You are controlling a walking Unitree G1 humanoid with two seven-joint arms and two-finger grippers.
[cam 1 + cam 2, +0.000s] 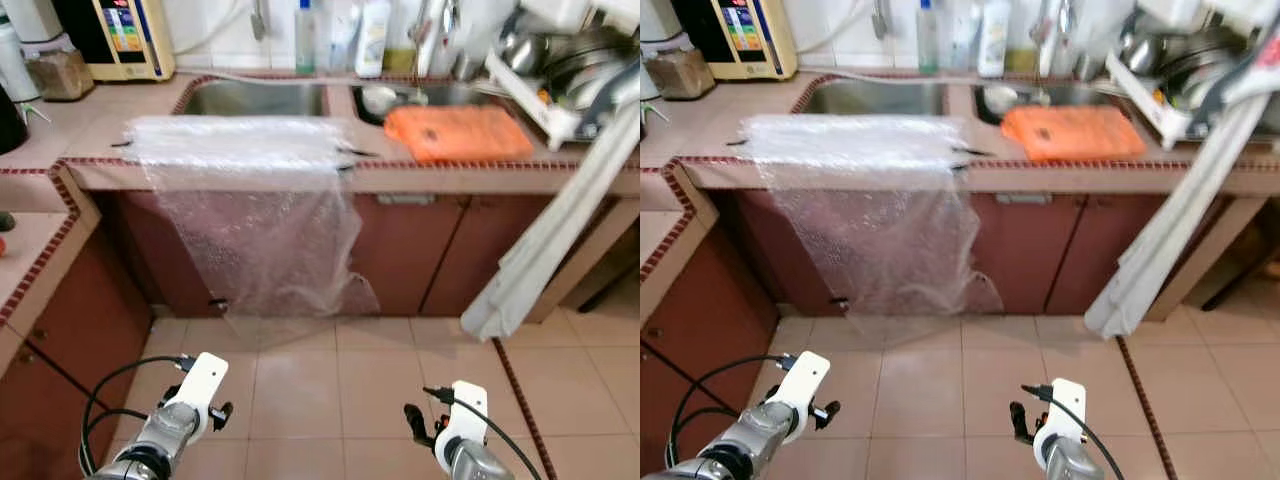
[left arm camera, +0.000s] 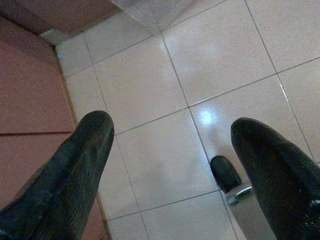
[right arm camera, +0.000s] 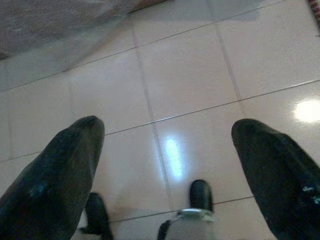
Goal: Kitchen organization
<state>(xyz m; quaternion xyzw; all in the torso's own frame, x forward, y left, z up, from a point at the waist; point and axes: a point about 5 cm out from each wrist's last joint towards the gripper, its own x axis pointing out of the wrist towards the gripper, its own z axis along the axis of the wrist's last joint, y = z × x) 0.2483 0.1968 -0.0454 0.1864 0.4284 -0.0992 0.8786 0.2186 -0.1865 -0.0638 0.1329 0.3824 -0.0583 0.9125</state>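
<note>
A sheet of clear bubble wrap lies on the tiled counter in front of the sink and hangs down over the brown cabinet doors to the floor. An orange mat rests on the counter edge by the right basin. Both arms hang low over the floor tiles, well short of the counter. My left gripper is open with nothing between its fingers. My right gripper is open as well and holds nothing.
Bottles stand behind the sink. A dish rack with metal bowls sits at the right, and a white cloth hangs from it toward the floor. An appliance stands at the back left. A side counter runs along the left.
</note>
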